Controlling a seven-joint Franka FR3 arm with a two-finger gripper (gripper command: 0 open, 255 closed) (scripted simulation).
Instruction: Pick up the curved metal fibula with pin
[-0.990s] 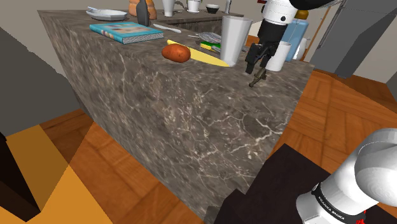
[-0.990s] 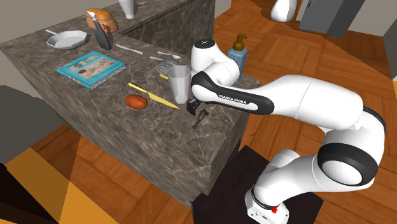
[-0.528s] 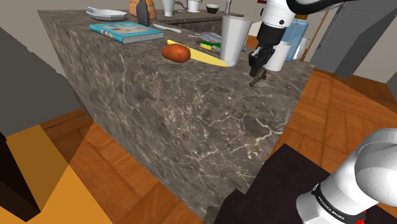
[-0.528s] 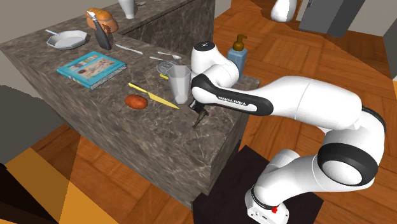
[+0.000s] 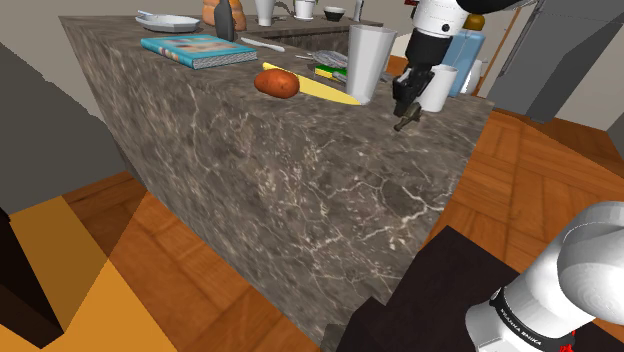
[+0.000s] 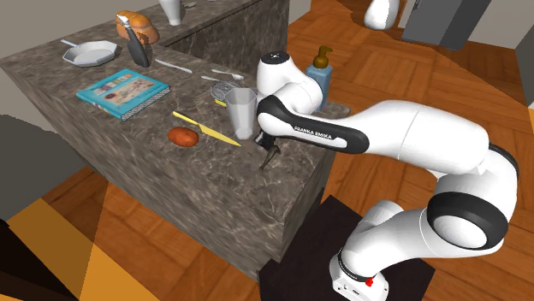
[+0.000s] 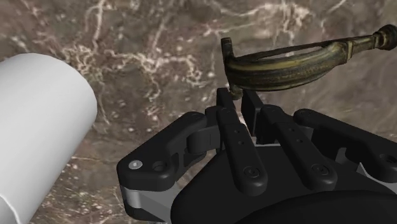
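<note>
Tool (image 7: 238,100) pinched narrow on one end of the single curved fibula (image 7: 292,67), on marbled table (image 7: 159,51). Nearby: one white cup (image 5: 440,88), one tall tumbler (image 5: 368,60).

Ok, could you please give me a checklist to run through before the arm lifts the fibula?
1. Grip closed on the fibula: ok, the gripper pinches it in the wrist view.
2. Grip centred: not ok, it clasps one end; the bow juts out sideways and may swing.
3. White cylinder apart from the gripper: ok.
4. Tall cup out of the way upward: ok, it stands beside the gripper, apart.
5. Fibula off the counter: cannot tell.
</note>
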